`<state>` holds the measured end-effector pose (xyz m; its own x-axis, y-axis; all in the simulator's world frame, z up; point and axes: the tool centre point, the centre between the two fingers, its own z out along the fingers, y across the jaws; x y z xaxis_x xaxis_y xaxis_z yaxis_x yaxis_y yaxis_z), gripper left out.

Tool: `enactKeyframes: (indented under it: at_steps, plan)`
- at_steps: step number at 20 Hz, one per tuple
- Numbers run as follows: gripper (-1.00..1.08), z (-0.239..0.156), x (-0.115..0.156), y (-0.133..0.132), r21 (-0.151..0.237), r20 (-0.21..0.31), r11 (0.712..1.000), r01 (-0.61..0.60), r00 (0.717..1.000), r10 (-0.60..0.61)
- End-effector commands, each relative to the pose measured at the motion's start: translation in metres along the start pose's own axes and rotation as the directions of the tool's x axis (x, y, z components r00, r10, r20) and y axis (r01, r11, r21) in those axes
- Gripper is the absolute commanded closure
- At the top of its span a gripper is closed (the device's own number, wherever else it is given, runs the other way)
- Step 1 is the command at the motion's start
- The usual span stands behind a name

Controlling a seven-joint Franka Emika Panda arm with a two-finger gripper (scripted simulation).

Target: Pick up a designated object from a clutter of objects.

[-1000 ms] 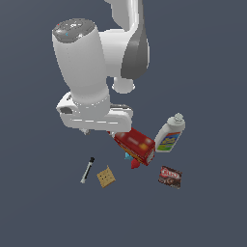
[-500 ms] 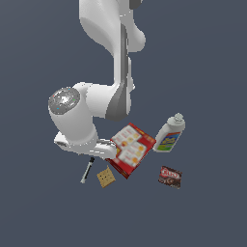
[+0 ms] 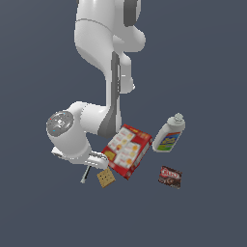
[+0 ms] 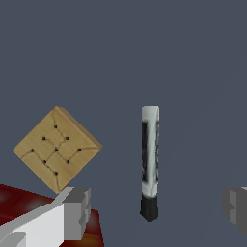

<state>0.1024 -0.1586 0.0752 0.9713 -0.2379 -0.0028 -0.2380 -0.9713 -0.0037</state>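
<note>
The thin pen-like stick (image 4: 150, 161), white-grey with a black cap end, lies flat on the dark floor. In the wrist view it sits between my two open fingers (image 4: 77, 212), nearer the middle than either one. My gripper (image 4: 157, 210) is open and empty, low over the stick's black end. In the exterior view the stick (image 3: 85, 177) pokes out just below my gripper (image 3: 90, 168), and the arm hides only one end of it. The tan square cracker (image 4: 57, 148) lies close beside the stick.
The red cracker box (image 3: 126, 150) lies right beside my hand, and its corner shows in the wrist view (image 4: 14, 202). The tan cracker (image 3: 105, 177) sits in front of the box. The white bottle (image 3: 169, 135) and the dark brown packet (image 3: 170, 176) lie toward the exterior view's right.
The arm has folded down and the hand has dropped from above the clutter to just over the stick, at the exterior view's left of the red box. The red box has come to lie flat; the other objects have not moved.
</note>
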Motion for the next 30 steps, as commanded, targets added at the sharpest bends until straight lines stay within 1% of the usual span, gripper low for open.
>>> enactKeyframes:
  at_steps: [1,10,20,25,26,30]
  plan:
    - [-0.92,0.009,0.002,0.005,-0.002,-0.002,1.000,-0.006,1.000,0.006]
    - [-0.92,0.018,0.003,0.008,-0.003,-0.001,1.000,-0.010,1.000,0.010]
    - [-0.92,0.060,0.002,0.008,-0.003,-0.003,1.000,-0.011,1.000,0.011]
    - [-0.92,0.066,0.004,0.008,-0.003,-0.003,1.000,-0.011,1.000,0.011]
    - [1.08,0.066,0.004,0.008,-0.003,-0.003,1.000,-0.011,1.000,0.011]
    - [1.08,0.066,0.004,0.008,-0.003,-0.003,1.000,-0.011,1.000,0.011]
